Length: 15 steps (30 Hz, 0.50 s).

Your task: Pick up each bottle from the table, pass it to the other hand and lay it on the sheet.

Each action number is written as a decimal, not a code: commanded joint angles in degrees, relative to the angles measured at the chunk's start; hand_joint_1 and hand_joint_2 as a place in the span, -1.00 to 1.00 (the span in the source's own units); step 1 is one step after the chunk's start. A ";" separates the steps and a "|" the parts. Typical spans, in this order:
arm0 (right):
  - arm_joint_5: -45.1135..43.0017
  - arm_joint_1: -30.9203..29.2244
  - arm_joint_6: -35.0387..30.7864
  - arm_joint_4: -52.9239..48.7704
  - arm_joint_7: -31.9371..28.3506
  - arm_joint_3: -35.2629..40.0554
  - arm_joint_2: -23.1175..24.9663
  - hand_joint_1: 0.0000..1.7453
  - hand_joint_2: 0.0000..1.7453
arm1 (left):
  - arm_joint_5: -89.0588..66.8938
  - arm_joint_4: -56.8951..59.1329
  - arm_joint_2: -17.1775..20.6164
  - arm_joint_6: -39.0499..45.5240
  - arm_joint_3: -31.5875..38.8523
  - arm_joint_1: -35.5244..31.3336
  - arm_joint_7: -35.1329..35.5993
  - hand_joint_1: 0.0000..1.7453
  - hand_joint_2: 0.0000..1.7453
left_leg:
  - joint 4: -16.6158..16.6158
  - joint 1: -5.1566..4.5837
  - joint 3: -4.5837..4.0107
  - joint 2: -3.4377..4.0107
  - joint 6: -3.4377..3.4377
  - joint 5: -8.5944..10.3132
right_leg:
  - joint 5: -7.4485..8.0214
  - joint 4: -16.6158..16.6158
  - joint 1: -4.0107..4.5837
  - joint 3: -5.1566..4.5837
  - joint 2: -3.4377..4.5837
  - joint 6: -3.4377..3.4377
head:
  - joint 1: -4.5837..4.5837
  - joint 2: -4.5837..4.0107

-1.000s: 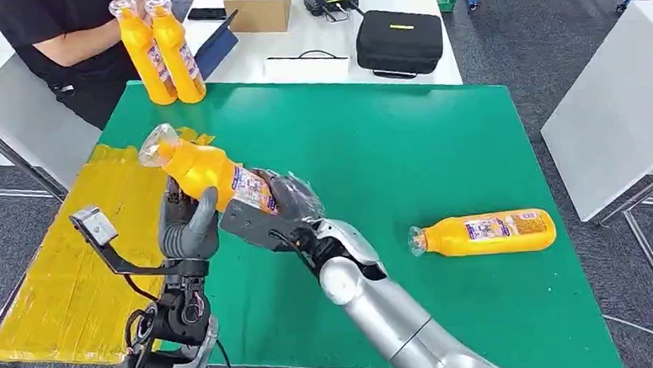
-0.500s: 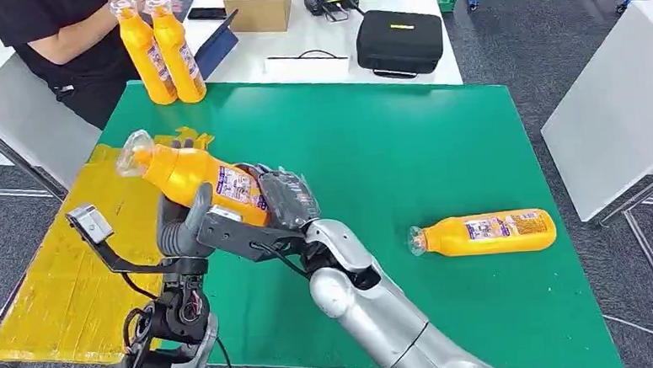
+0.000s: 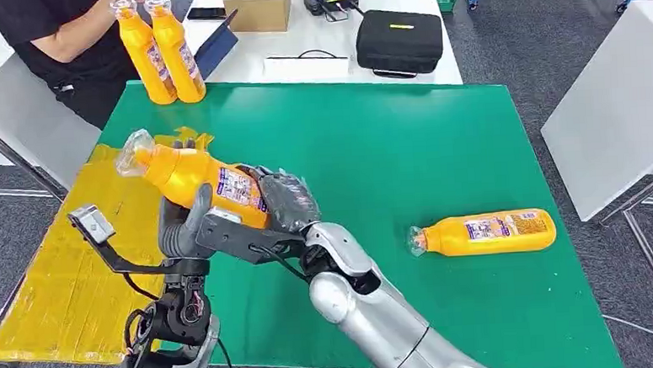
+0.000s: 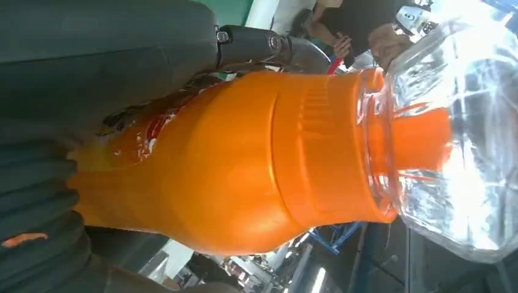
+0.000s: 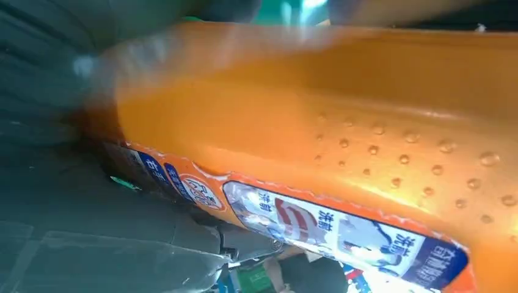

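Both hands meet at the handover: the right hand [image 3: 277, 199] grasps the base end of the orange bottle [image 3: 192, 172], and the left hand [image 3: 186, 229] now cups the bottle's underside near its shoulder, thumb raised against the body; whether that left grasp is fully clenched cannot be told, though the left wrist view shows its dark fingers [image 4: 110, 55] laid along the bottle [image 4: 244, 159]. Compared with a second ago, the bottle has moved slightly leftward, its clear cap still pointing out over the yellow sheet [image 3: 66, 273], settling into the left hand; in the last half second it has barely moved, which suggests the bottle is in place for the transfer. The green mat [image 3: 405, 146] is the landmark: the held bottle hangs above its left edge, next to the sheet, a second bottle [image 3: 486, 233] lies near its right side, and a person is behind two upright bottles [image 3: 163, 51] at its far left corner.
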 commanded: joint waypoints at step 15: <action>0.17 -1.57 2.09 4.27 3.06 13.01 1.39 1.00 1.00 | -2.77 3.20 0.49 2.28 -9.79 -5.88 1.88 1.00 1.00 | 0.00 0.04 0.06 -0.06 -0.10 -0.05 | -0.11 0.00 0.07 0.06 -0.34 -0.11 | -0.02 0.00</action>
